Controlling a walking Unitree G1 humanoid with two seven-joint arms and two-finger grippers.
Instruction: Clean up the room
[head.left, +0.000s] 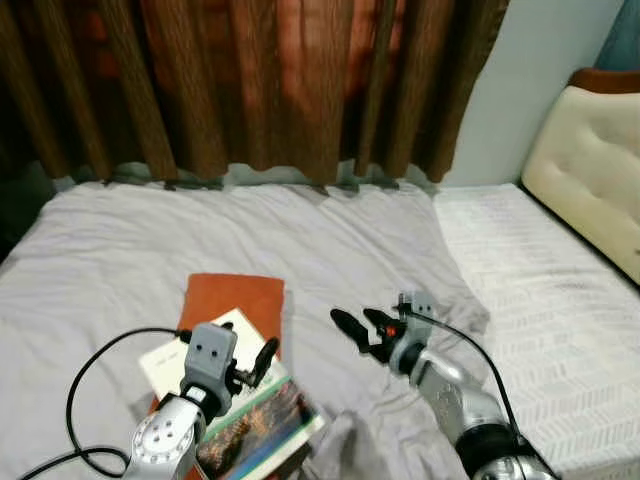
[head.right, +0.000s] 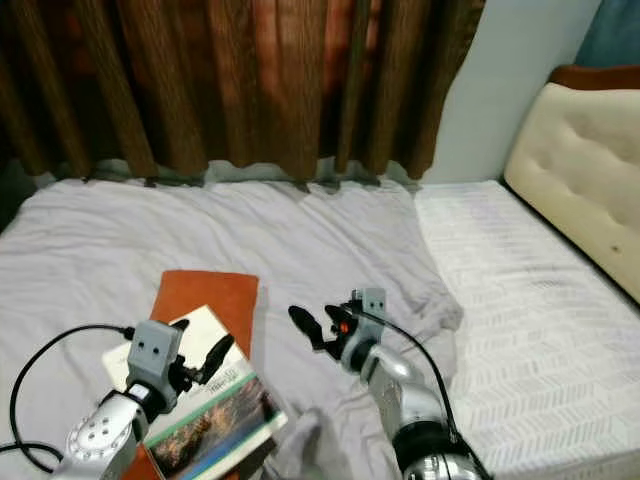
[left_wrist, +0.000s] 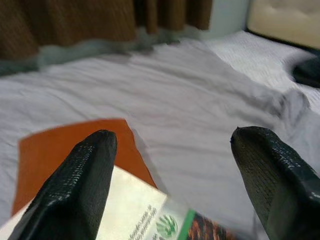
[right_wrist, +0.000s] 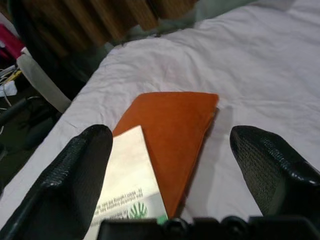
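A book (head.left: 240, 405) lies on an orange cushion (head.left: 238, 300) on the bed (head.left: 120, 250). The left pincer (head.left: 262, 358) hovers over the book, the right pincer (head.left: 360, 330) beside the cushion — both spread, empty. The book looks light and stiff — best gripped at its free edge.

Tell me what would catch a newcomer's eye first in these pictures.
Probably the orange cushion on the grey bedsheet, with a book lying partly over its near end. Both grippers hover low over the bed with jaws open: the left gripper above the book, the right gripper over bare sheet beside the cushion. Behind, brown curtains hang along the far edge of the bed.
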